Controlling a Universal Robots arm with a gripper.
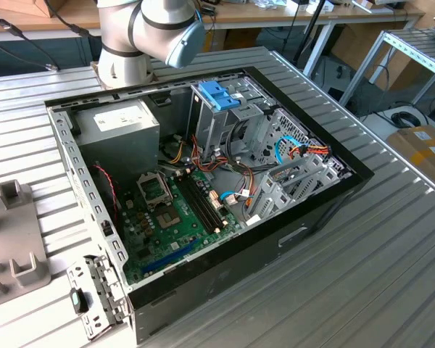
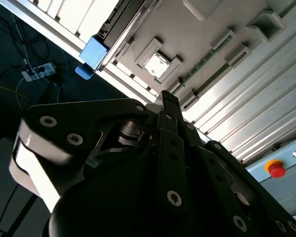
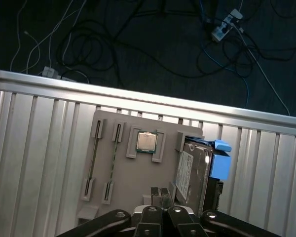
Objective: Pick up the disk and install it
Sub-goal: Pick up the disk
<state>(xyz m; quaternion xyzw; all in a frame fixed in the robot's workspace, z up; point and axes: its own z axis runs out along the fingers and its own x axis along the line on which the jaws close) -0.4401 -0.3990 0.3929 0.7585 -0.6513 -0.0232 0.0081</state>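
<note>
The disk, a dark-grey drive with a white label in a light-blue carrier rail, rests at one end of a grey fixture tray on the ribbed table. In the second wrist view its blue rail pokes out beside the tray. My gripper hovers above the tray next to the disk without touching it. Its fingertips are pressed together and hold nothing. The fingers point toward the tray in the second wrist view too.
An open computer case lies on the table, with a deeper-blue latch on a metal cage inside. The tray sits to the exterior view's left and holds a processor chip and memory sticks. Cables lie on the floor past the table edge.
</note>
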